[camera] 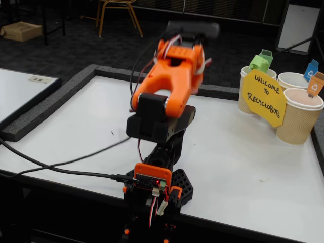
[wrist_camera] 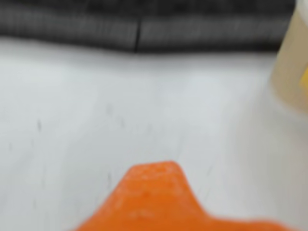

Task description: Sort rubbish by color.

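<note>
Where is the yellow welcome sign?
In the fixed view, the yellow paper welcome sign hangs at the right, on the front of three ribbed paper cups.

Wrist view wholly blurred and soft; fixed view sharp, evenly lit, counter (camera: 243, 167) bright white, dim floor behind.

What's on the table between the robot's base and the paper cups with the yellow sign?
Nothing. In the fixed view, the white table is bare between the arm's base and the cups.
</note>
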